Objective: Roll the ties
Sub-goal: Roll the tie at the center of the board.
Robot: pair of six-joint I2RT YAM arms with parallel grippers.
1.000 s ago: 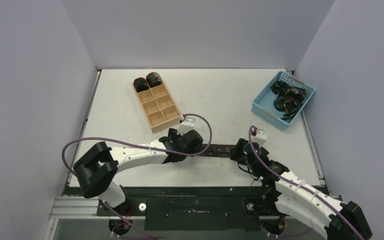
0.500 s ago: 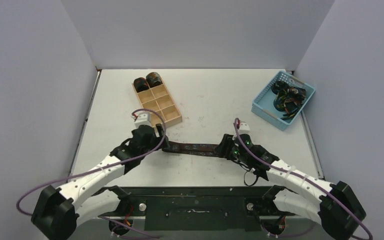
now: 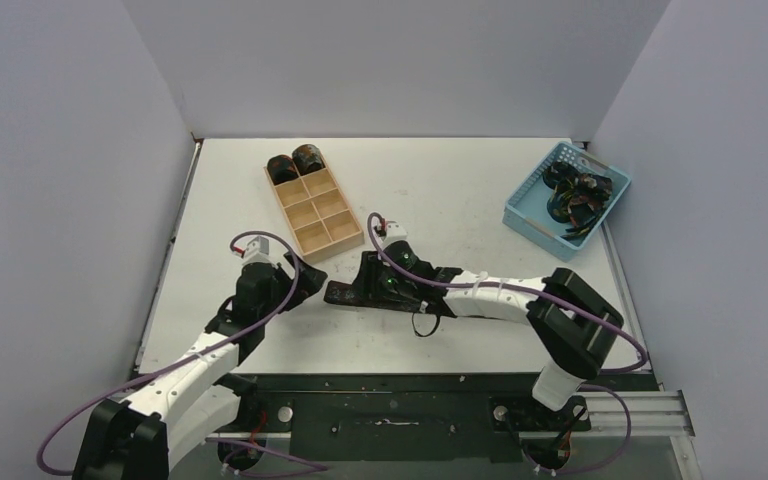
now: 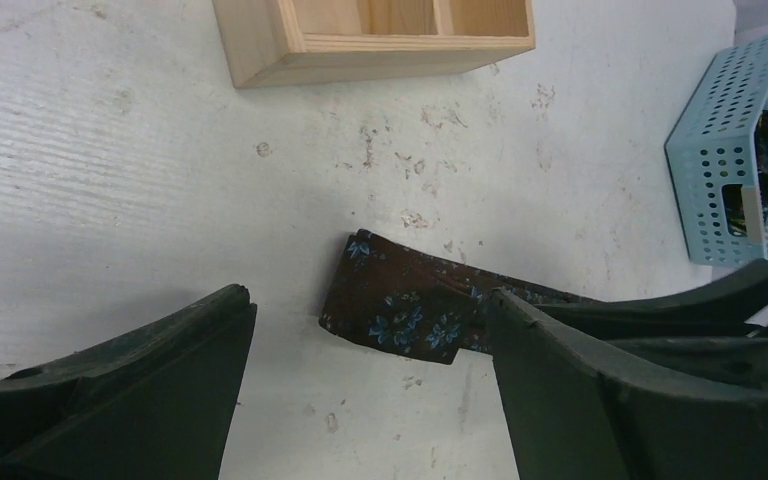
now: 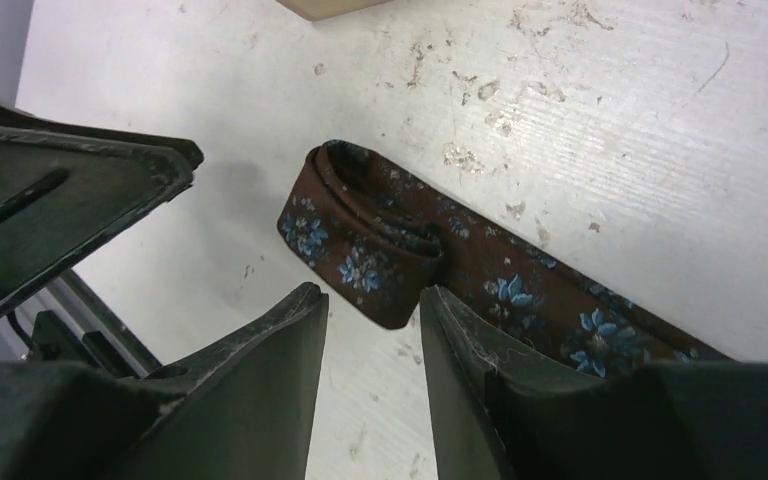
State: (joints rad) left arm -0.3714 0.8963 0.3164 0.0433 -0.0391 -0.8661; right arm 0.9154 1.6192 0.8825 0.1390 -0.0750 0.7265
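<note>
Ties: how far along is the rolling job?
Done: two rolled ties sit in the far compartments of the wooden tray. In hand: one tie on the table, end folded over, right gripper straddling it, left gripper open. Left: more ties tangled in the blue basket.

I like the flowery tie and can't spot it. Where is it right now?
In the top view the flowery tie lies on the table just in front of the wooden tray, right of the left gripper and partly under the right gripper.
</note>
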